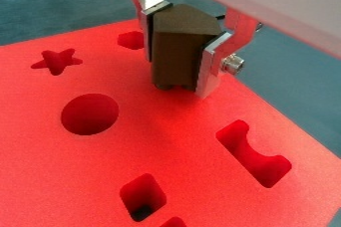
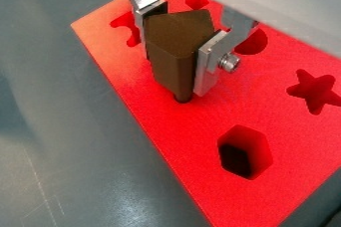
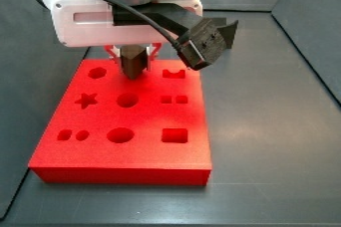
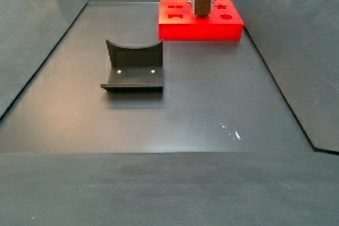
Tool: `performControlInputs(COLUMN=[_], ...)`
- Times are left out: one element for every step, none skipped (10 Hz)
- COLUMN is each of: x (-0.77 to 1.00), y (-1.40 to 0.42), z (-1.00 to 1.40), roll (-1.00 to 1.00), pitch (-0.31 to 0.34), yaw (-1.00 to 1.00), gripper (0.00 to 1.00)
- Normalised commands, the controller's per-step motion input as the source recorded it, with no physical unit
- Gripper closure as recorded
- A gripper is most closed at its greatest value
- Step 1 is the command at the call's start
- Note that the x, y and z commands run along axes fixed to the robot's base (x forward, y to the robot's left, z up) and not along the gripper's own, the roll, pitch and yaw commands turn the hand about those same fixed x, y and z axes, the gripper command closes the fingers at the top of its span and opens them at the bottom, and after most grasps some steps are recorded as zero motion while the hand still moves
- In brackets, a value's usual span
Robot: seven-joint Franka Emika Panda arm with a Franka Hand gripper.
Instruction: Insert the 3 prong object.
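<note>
My gripper (image 1: 177,77) is shut on the 3 prong object (image 1: 176,47), a dark brown piece with a flat top and short prongs at its lower end. It hangs upright over the red block (image 1: 160,141), with the prongs just at the block's top surface, between the holes. I cannot tell whether they touch. The gripper (image 2: 177,70), the object (image 2: 173,57) and the block (image 2: 160,121) also show in a wrist view. In a side view the gripper (image 3: 134,60) is over the block's far middle (image 3: 147,136). It shows small in a side view (image 4: 201,2).
The red block has a star hole (image 1: 55,62), a round hole (image 1: 90,113) and several other shaped holes (image 1: 253,151). The dark fixture (image 4: 133,66) stands on the grey floor, well away from the red block (image 4: 199,27). Dark walls ring the floor.
</note>
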Motion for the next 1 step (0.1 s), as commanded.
performControlInputs(x=[0.00], y=[-0.03], z=[-0.04], roll=[0.05], pitch=[0.004], yaw=[0.00], gripper=[1.00])
